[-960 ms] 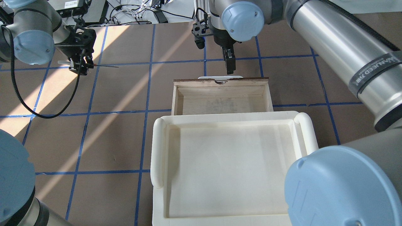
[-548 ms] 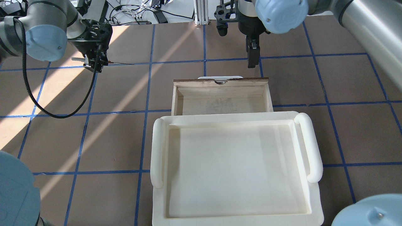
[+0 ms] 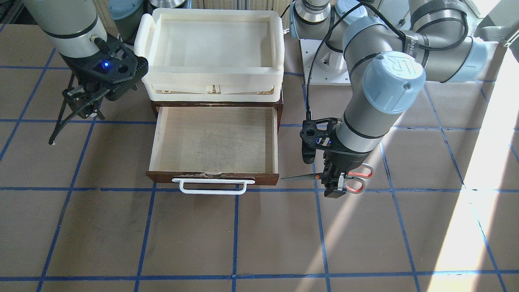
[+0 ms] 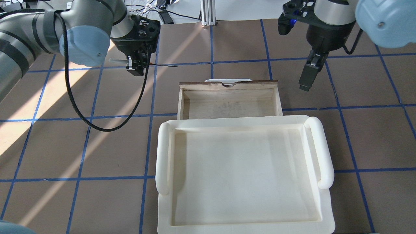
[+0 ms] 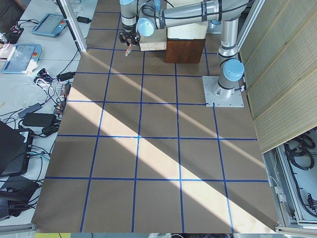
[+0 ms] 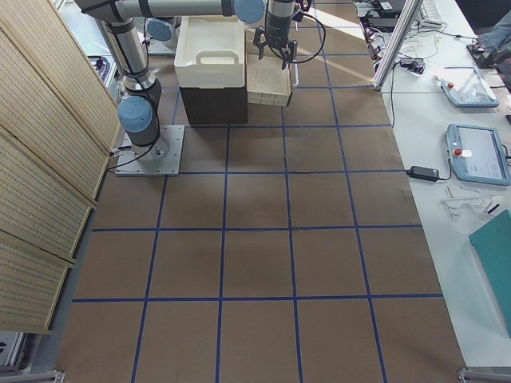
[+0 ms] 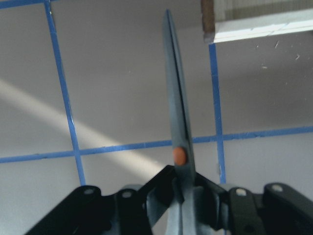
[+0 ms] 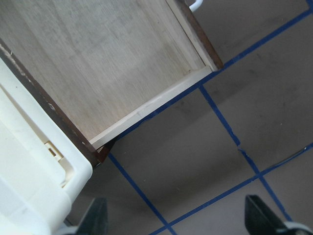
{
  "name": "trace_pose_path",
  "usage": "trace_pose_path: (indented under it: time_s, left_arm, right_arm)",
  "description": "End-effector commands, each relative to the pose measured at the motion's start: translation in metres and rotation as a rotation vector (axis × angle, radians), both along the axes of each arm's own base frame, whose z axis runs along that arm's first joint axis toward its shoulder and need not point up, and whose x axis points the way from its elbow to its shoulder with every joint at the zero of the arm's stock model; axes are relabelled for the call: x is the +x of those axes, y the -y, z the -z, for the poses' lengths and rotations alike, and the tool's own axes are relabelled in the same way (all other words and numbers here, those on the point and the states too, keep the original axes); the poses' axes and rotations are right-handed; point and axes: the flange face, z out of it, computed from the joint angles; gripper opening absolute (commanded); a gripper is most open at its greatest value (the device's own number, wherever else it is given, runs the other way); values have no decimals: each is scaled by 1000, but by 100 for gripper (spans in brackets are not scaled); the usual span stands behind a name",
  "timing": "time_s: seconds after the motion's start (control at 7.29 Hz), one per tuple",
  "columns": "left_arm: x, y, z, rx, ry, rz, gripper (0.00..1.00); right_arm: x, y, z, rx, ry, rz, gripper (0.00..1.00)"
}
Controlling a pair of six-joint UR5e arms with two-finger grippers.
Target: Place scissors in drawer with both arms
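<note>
My left gripper (image 3: 335, 182) is shut on the scissors (image 3: 357, 178) and holds them level above the table, right of the drawer in the front-facing view. The silver blades (image 3: 298, 177) point toward the drawer's front corner. In the overhead view, the left gripper (image 4: 138, 66) and blade (image 4: 164, 65) are left of the drawer (image 4: 227, 104). The left wrist view shows the shut blades and red pivot dot (image 7: 180, 155). The drawer (image 3: 215, 140) is pulled open and empty, with a white handle (image 3: 213, 186). My right gripper (image 4: 306, 81) is open and empty beside the drawer's other side (image 8: 112, 58).
A cream-white plastic tray (image 4: 164, 152) sits on top of the dark cabinet behind the open drawer, also visible in the front-facing view (image 3: 211, 69). Brown table surface with blue tape lines surrounds the drawer. The left arm's black cable (image 4: 97, 126) hangs in a loop.
My left gripper has moved right toward the drawer with the scissors in it. My right gripper has moved right, away from the drawer handle to beyond the drawer's side.
</note>
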Motion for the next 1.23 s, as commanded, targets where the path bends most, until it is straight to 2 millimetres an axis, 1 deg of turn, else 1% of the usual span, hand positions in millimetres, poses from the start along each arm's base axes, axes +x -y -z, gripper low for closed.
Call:
trace_pose_path:
  time_s: [0.0, 0.14, 0.27, 0.41, 0.55, 0.69, 0.82, 0.96, 1.1]
  left_arm:
    - [-61, -28, -2, 11, -15, -50, 0]
    - [-89, -40, 3, 25, -18, -80, 0]
    - [-120, -55, 7, 36, -23, -95, 0]
    - [-137, -66, 5, 35, -27, -80, 0]
    - [-142, -68, 12, 47, -25, -82, 0]
    - [-150, -77, 21, 70, -32, -93, 0]
    - [-160, -86, 37, 103, -45, -96, 0]
    - [-167, -94, 41, 116, -49, -88, 0]
    - [-173, -99, 46, 120, -43, -76, 0]
  right_arm:
    - [-9, -25, -21, -15, -26, 353, 100]
    - [-6, -33, -30, -42, -21, 497, 100]
    - [-5, -37, -37, -71, -26, 633, 100]
    - [-3, -36, -40, -93, -16, 767, 100]
    - [-1, -35, -40, -90, 7, 820, 100]
    - [-1, -33, -40, -97, 10, 822, 100]
    - [0, -25, -43, -147, 33, 826, 100]
    - [-1, -20, -43, -175, 44, 840, 100]
    - [-1, -20, -42, -174, 43, 840, 100]
